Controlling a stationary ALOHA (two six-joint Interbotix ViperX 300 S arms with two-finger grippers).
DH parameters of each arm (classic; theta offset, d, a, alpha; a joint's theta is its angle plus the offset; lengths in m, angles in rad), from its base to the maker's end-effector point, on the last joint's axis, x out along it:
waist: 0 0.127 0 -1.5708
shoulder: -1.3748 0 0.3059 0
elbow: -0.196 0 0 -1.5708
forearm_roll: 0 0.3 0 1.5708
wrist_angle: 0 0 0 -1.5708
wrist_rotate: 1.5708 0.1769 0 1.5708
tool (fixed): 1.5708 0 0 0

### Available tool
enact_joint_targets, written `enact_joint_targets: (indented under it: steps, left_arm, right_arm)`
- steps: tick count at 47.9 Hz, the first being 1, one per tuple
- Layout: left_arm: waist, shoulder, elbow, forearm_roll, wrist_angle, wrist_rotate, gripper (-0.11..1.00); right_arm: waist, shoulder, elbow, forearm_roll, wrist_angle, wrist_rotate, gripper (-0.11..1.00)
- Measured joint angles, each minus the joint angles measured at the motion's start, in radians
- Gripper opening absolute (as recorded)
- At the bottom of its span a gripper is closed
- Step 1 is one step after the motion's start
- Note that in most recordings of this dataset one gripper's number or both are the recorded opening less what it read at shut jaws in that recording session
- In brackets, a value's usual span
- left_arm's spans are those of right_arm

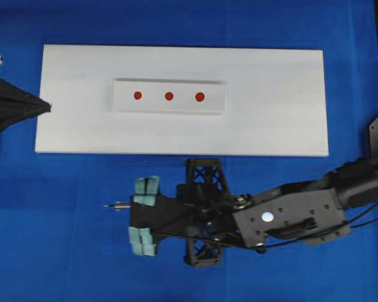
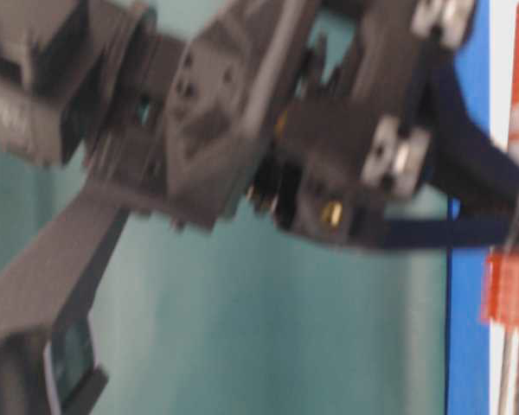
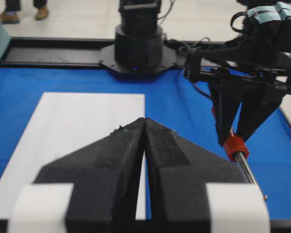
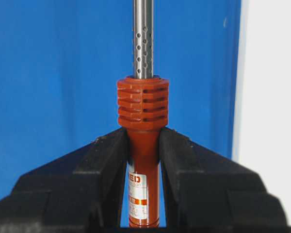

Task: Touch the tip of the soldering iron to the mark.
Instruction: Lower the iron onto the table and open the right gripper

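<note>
Overhead: white board (image 1: 183,100) lies across the upper half of the blue table cover (image 1: 50,239). A smaller white strip (image 1: 169,96) sits on it w/ three red marks (image 1: 169,96) in a row. Left gripper (image 1: 45,107) pokes in from 9 o'clock, tip just over the board's left edge, jaws pressed together, nothing in them. Right gripper (image 1: 142,215) comes in from 3 o'clock, below the board. Only the soldering iron (image 1: 118,205) shaft shows here, sticking out toward 9 o'clock, off the board and well apart from the marks.

Table-level: blurred. Dark arm parts fill the top; a red-orange piece at 3 o'clock, can't tell more.

Left wrist: left gripper's black fingers (image 3: 116,165) meet at the tips, empty, above board (image 3: 82,121). At 3 o'clock the right gripper (image 3: 245,124) holds the iron (image 3: 236,148), shaft slanting down toward 5 o'clock over blue cover.

Right wrist: right gripper (image 4: 143,145) jaws narrow, clamped on the iron's (image 4: 143,104) red-orange handle just below the ribbed collar. Shaft runs to 12 o'clock over blue; board (image 4: 271,97) edge at 3 o'clock.
</note>
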Motion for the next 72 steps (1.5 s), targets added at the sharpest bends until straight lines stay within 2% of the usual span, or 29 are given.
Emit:
enact_joint_targets:
  steps: [6, 19, 43, 51, 72]
  left_arm:
    - [-0.008, -0.002, 0.000, 0.002, 0.000, 0.000, 0.00]
    - [-0.008, -0.002, 0.000, 0.002, 0.006, 0.000, 0.00]
    - [-0.008, 0.000, 0.000, 0.002, 0.006, 0.000, 0.00]
    - [-0.008, -0.002, 0.000, 0.002, 0.006, 0.000, 0.00]
    - [-0.008, -0.002, 0.000, 0.002, 0.006, 0.000, 0.00]
  right_arm:
    - [0.000, 0.023, -0.026, 0.000, 0.002, 0.000, 0.07]
    - [-0.003, 0.044, -0.020, 0.002, -0.015, 0.006, 0.07]
    - [-0.034, 0.155, 0.091, 0.038, -0.268, 0.006, 0.07]
    - [-0.034, 0.173, 0.121, 0.066, -0.347, 0.006, 0.07]
    - [-0.029, 0.179, 0.143, 0.077, -0.403, 0.000, 0.07]
